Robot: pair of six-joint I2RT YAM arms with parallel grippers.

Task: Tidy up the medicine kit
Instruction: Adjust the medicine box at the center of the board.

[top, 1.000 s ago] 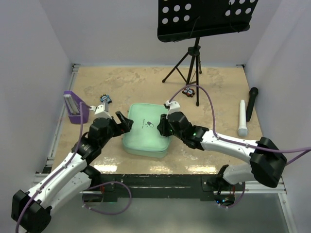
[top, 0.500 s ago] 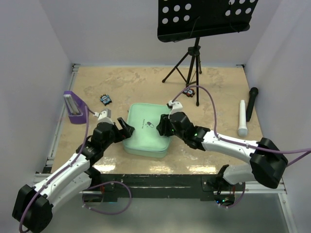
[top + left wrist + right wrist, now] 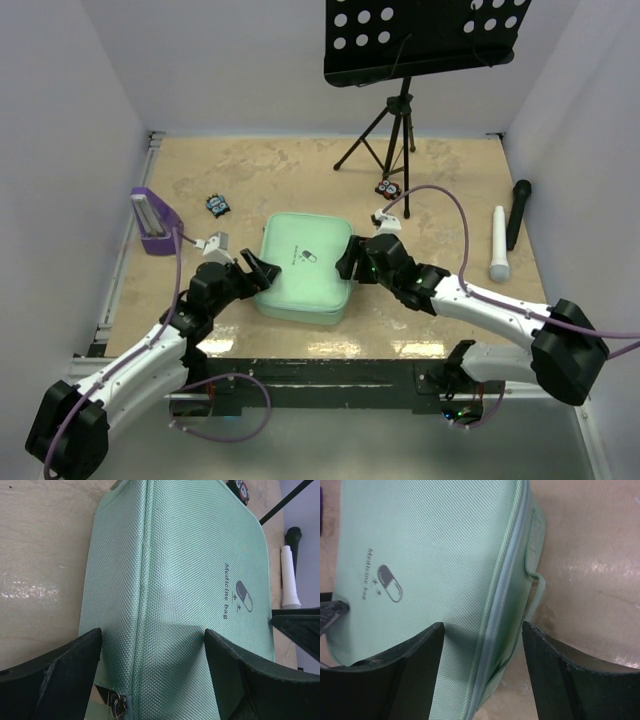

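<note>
Top external view first: the medicine kit point(image 3: 305, 262) lies shut and flat on the desk point(image 3: 260, 175), near its front edge, midway between the two arms. The left hand point(image 3: 262, 272) sits at the kit's near left corner with its fingers apart, and nothing is gripped between them. The right hand point(image 3: 350, 262) sits at the kit's right side, also with its fingers spread and nothing held.

From the left wrist, that hand's dark fingers straddle the corner seam, and a small metal zipper pull point(image 3: 116, 707) shows just below. From the right wrist, the pale zipper point(image 3: 505, 580) runs down the side wall between the fingers, with a thin fabric loop point(image 3: 536, 592) hanging off beside it.

To my eye, the step in hand is getting the case open. I would have one hand pin the lid or the corner while the other works the pull along the zip, since a soft case is likely to slide or buckle if tugged unsupported.

The shell is a mint-green woven fabric with a fine, ribbed grain and rounded corners. Its top is slightly padded and bears a small printed pill logo point(image 3: 244, 593). The desk top looks smooth and mottled tan.
</note>
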